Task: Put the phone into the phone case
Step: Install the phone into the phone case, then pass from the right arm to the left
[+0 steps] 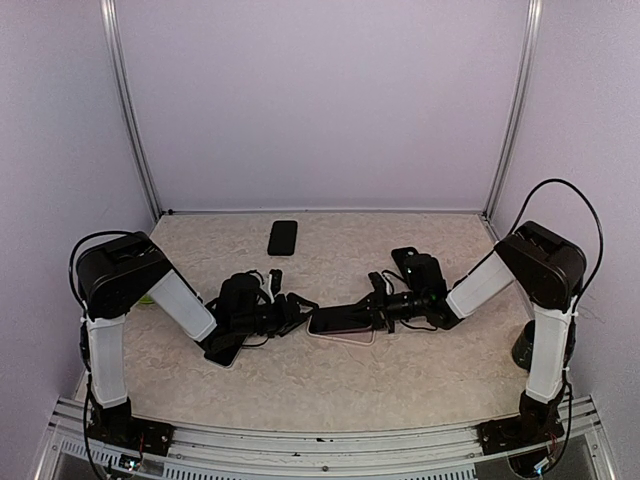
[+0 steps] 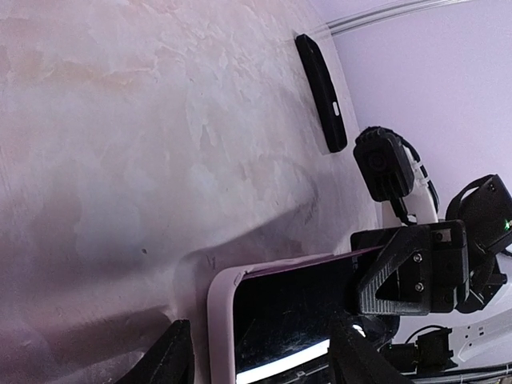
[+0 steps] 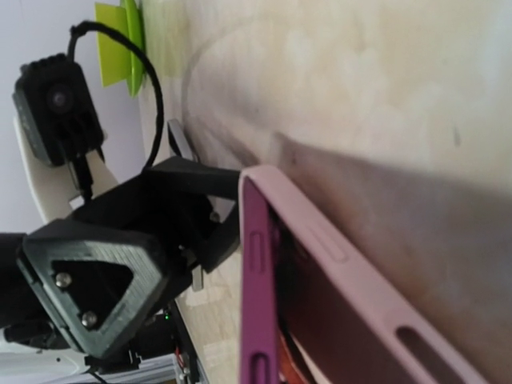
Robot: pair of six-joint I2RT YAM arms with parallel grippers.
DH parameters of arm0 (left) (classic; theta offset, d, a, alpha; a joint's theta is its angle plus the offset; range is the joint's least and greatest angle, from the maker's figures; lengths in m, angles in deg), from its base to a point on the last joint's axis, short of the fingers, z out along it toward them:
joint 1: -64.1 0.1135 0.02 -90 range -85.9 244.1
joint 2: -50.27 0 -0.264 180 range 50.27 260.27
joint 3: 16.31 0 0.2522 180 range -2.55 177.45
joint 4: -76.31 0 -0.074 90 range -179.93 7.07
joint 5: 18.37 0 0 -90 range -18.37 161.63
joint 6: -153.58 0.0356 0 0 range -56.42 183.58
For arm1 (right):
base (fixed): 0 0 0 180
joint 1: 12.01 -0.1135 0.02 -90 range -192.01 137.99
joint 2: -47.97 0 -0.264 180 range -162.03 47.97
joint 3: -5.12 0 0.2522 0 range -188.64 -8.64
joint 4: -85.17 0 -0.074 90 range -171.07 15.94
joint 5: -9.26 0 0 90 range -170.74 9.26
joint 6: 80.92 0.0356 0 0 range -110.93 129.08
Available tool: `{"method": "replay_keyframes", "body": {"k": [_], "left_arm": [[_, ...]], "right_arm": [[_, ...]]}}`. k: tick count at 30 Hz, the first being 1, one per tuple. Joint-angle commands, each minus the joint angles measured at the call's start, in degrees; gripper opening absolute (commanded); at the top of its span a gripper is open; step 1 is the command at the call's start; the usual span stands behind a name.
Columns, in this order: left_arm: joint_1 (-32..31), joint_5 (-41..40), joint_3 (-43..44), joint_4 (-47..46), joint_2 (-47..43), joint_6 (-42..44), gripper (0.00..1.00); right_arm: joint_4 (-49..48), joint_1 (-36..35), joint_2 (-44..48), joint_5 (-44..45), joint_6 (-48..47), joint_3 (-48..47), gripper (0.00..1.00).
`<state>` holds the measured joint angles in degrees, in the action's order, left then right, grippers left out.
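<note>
1. The pink phone case (image 1: 340, 325) lies at the table's (image 1: 430, 370) centre with the dark-screened phone (image 2: 280, 320) seated inside it, one corner lifted.
2. The case is pale pink with side-button cut-outs; no readable writing shows.
3. The left gripper (image 1: 293, 312), at the case's 9 o'clock end, is part open.
4. The right gripper (image 1: 368, 312), fingers pressed together, pinches the 3 o'clock end.
5. A second black phone (image 1: 282, 237) lies at 12 o'clock, well apart.

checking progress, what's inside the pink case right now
A dark phone sits partly in the pink case. Both grippers cover the ends, so full seating can't be seen.
</note>
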<state>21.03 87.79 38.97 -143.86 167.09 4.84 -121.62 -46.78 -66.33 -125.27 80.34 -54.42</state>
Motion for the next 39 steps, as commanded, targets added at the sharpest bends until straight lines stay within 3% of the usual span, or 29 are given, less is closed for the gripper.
{"method": "replay_keyframes", "body": {"k": [1, 17, 39], "left_arm": [[0.4, 3.3, 1.1, 2.5, -0.2, 0.6, 0.56], [0.4, 12.6, 2.2, -5.7, 1.6, -3.0, 0.55], [0.4, 18.6, 0.5, -17.1, 1.5, -7.3, 0.35]], "right_arm": [[-5.0, -0.6, 3.0, -1.9, -1.3, 0.5, 0.00], [-8.9, -2.1, 1.3, -4.8, -2.2, 0.3, 0.00], [-18.3, -2.3, -4.7, -8.5, -0.6, 2.5, 0.00]]}}
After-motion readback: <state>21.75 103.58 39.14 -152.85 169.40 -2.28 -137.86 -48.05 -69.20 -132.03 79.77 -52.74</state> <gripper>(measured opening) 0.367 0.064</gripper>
